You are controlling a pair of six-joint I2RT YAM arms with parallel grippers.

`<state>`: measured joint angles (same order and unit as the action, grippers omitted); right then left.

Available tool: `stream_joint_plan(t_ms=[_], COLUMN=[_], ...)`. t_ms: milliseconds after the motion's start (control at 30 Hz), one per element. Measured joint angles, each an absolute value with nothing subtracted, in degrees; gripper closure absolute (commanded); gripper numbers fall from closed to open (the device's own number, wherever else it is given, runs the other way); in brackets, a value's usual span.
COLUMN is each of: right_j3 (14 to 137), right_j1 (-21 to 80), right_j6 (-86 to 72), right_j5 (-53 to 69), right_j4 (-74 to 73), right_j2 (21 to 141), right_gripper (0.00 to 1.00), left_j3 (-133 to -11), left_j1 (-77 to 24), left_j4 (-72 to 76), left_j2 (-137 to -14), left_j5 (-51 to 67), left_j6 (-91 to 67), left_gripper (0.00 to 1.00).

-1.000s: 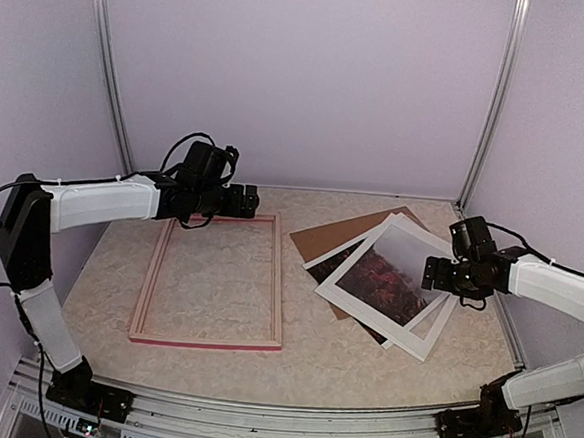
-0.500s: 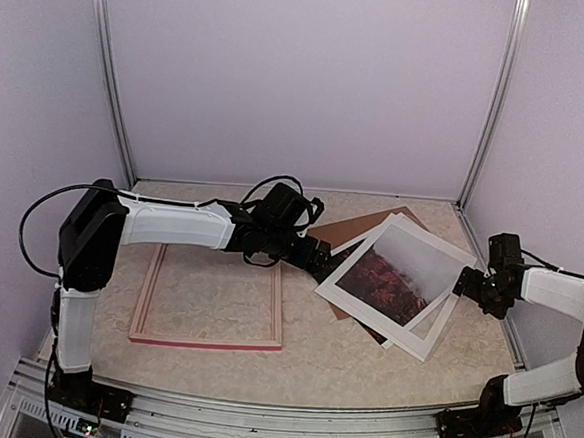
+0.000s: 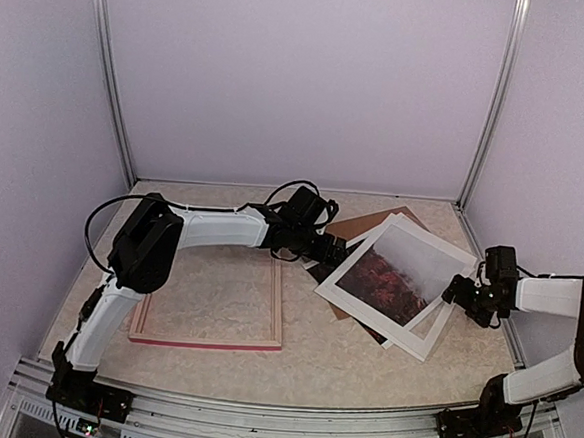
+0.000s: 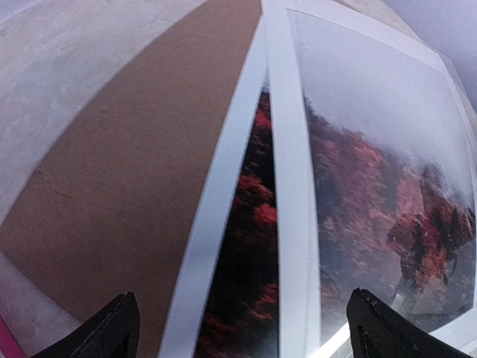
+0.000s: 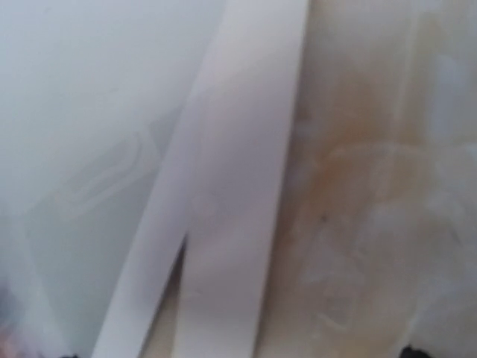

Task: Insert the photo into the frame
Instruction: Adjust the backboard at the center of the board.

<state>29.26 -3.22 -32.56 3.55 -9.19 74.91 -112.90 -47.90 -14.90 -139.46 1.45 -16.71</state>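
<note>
The photo (image 3: 393,276), dark red foliage under pale sky with a white border, lies face up at the table's right. It lies under a loose white mat with an open window. The frame (image 3: 203,342) lies flat at the left centre, nothing inside it. My left gripper (image 3: 336,250) hovers open over the photo's left edge. In the left wrist view its gripper (image 4: 246,332) straddles the photo's white border (image 4: 294,186), touching nothing. My right gripper (image 3: 457,291) sits open at the photo's right edge. The right wrist view shows the photo's white border (image 5: 246,149) close below, with the fingertips barely showing at the bottom.
A brown backing board (image 3: 357,227) lies under the photo's far left corner and also fills the left of the left wrist view (image 4: 127,171). Metal posts (image 3: 486,102) and lilac walls enclose the table. The right wall is close behind my right arm.
My left arm swung right, from the frame's far rail to the photo's left edge. My right gripper drew back right, then settled at the photo's right edge.
</note>
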Motion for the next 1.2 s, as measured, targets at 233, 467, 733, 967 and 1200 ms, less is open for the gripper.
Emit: stream_joint_plan(t_ms=[233, 467, 733, 967, 1200], right_j3=[27.6, 27.5, 27.9, 28.3, 30.2], right_j1=[-1.5, 5.1, 8.8, 9.8, 10.0], right_j6=[-35.0, -38.5, -41.5, -43.4, -43.5], right_j5=[7.3, 8.0, 8.0, 8.3, 8.0], right_j4=[-4.2, 0.1, 1.7, 0.6, -3.7], right_j2=[75.2, 76.9, 77.8, 77.6, 76.4], right_gripper=[0.1, 0.1, 0.09, 0.08, 0.06], left_j3=[-123.6, -133.9, -137.1, -139.7, -139.9], left_j1=[-41.3, -37.2, -36.6, -36.6, -36.9], left_j4=[-17.3, -18.7, -21.0, -23.5, -25.2], left_j2=[-145.7, -151.3, -155.5, -156.7, -156.9], left_j5=[2.6, 3.5, 5.6, 5.6, 5.8], left_j6=[-17.6, -18.5, -20.1, -22.0, -22.0], left_gripper=[0.04, 0.05, 0.07, 0.15, 0.19])
